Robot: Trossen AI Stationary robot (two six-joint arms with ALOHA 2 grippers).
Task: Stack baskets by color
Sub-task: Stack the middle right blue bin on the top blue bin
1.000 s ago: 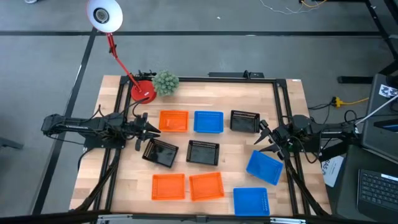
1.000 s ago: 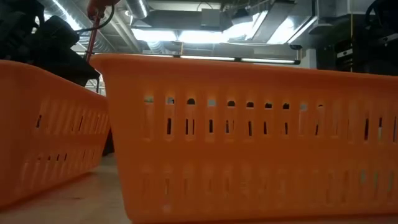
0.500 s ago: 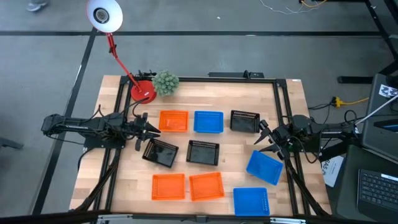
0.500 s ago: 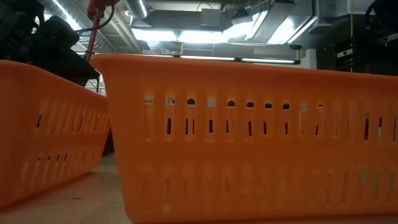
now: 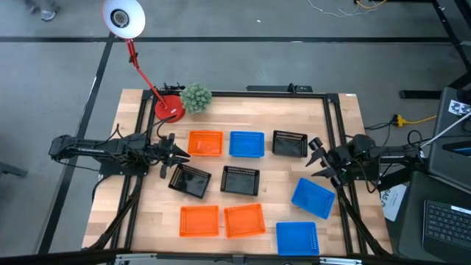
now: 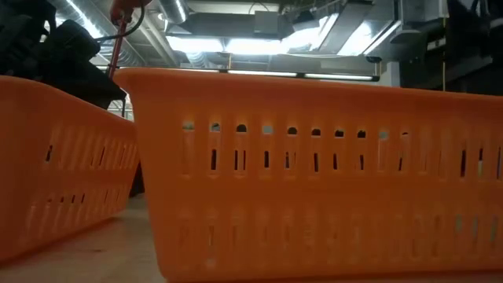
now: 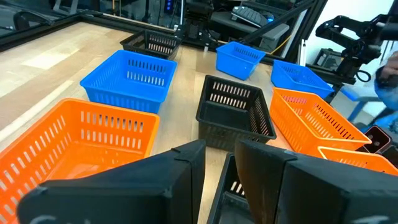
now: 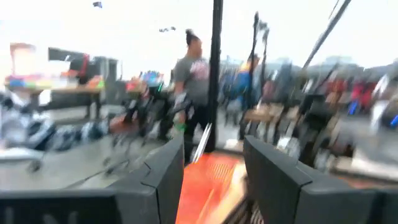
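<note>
Seen from above, nine baskets lie spread across my wooden table [image 5: 147,221], none stacked yet.

In the far row an orange basket [image 5: 205,143], a blue basket [image 5: 246,144] and a black basket [image 5: 289,143] sit side by side, their long axes running across the table.

In the middle, a second black basket [image 5: 190,179] is turned at a slant, and a third black basket [image 5: 241,180] lies nearly square, long axis across.

Along the near edge two orange baskets [image 5: 199,220] [image 5: 244,219] lie side by side, close together, and a blue one [image 5: 297,237] sits farther right.

The last blue basket [image 5: 313,197] lies skewed, one corner pointing toward my right arm.

My left tool [image 5: 168,157] hovers just beside the slanted black basket, fingers a little apart and holding nothing.

My right tool [image 5: 319,158] hangs between the far black basket and the skewed blue one, fingers partly open, empty.

A red lamp base [image 5: 168,108] and a fuzzy green ball plant [image 5: 196,97] stand at the far left corner.
</note>
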